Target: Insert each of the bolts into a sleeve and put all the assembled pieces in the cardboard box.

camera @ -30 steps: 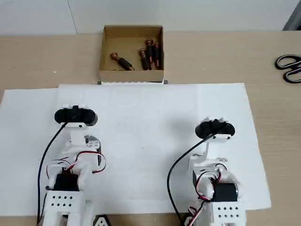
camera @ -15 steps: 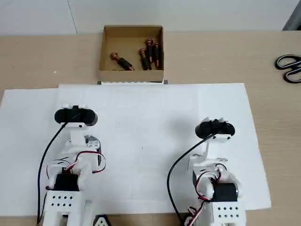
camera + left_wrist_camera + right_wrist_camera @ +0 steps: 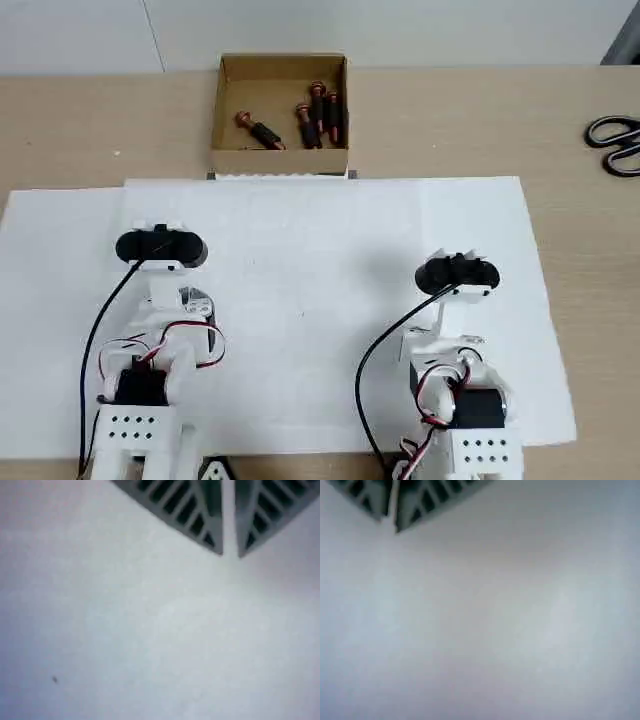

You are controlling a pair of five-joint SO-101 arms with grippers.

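The cardboard box (image 3: 227,110) stands at the far middle of the table. Inside it lie several copper bolts in dark sleeves (image 3: 320,115), one apart at the left (image 3: 258,129). Both arms are folded back near the front edge over the white paper. My left gripper (image 3: 230,554) points down at the paper, its grey ribbed fingers (image 3: 200,525) nearly together with nothing between them. My right gripper (image 3: 388,524) hangs the same way above the paper, its fingers (image 3: 422,502) nearly touching and empty. In the high view the left arm (image 3: 160,247) and the right arm (image 3: 455,273) sit well short of the box.
A large white paper sheet (image 3: 330,260) covers the near half of the wooden table. Black-handled scissors (image 3: 615,140) lie at the far right edge.
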